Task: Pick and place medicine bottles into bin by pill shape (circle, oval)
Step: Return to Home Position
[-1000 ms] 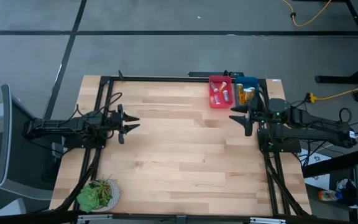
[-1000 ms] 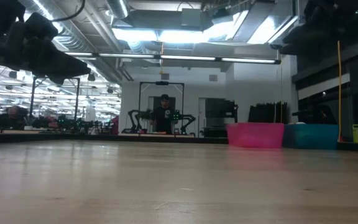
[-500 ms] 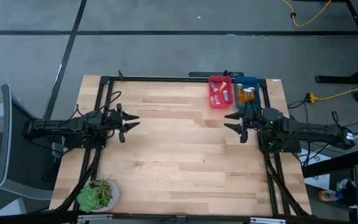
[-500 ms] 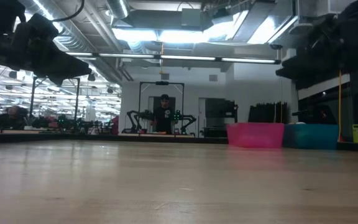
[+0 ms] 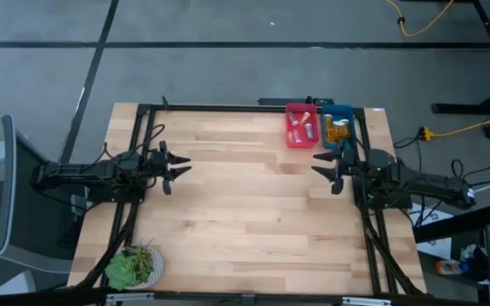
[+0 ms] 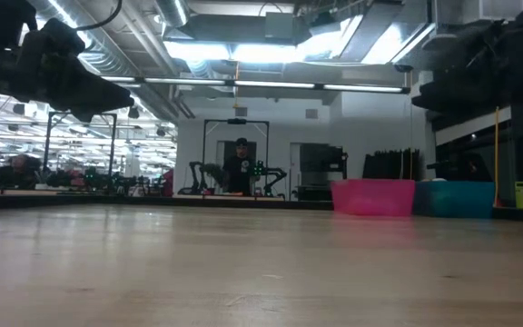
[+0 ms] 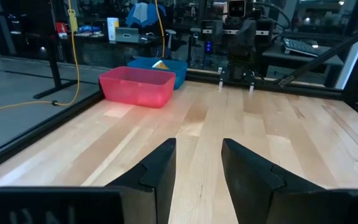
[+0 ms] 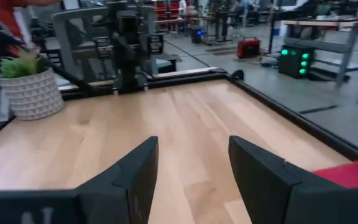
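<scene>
High view: left gripper (image 5: 179, 167) mid-left and right gripper (image 5: 317, 164) mid-right, both spread over table (image 5: 245, 212); bottles (image 5: 308, 129) in red bin (image 5: 288, 127) and blue bin (image 5: 350, 112), upper right.

Smooth wooden table (image 5: 245, 212) – faint sheen – beside a glossy plastic red bin (image 7: 138, 88).

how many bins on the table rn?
2. The red bin and the blue bin stand side by side at the table edge on the right arm's side, the red one nearer the middle. No others show in any view.
</scene>
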Available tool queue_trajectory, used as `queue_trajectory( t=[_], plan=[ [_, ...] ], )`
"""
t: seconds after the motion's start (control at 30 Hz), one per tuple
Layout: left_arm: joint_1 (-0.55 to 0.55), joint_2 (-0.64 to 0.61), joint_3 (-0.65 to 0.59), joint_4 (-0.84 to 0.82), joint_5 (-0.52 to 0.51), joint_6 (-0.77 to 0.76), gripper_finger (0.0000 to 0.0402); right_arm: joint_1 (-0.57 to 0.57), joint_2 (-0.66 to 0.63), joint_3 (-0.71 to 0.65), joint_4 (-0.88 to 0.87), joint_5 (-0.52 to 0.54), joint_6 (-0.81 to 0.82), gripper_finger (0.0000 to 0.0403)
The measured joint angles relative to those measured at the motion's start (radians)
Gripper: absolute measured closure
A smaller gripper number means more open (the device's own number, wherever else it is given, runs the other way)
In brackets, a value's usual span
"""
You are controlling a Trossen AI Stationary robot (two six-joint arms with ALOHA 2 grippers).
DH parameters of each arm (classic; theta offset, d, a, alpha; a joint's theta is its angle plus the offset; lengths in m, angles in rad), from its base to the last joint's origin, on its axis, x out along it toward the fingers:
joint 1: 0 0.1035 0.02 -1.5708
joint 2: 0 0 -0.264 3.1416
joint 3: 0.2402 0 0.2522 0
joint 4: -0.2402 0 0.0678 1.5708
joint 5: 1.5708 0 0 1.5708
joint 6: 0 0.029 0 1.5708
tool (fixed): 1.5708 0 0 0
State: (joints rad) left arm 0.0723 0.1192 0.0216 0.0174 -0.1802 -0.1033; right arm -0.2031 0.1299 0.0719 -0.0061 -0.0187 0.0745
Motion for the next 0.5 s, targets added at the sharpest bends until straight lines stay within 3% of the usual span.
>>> queue_trajectory(
  t=[0.5],
  plan=[
    [0.0,0.0,0.0,0.009,-0.02,-0.002,0.0278,0.0,-0.048,-0.064,0.068,0.029,-0.011,0.0205]
  ],
)
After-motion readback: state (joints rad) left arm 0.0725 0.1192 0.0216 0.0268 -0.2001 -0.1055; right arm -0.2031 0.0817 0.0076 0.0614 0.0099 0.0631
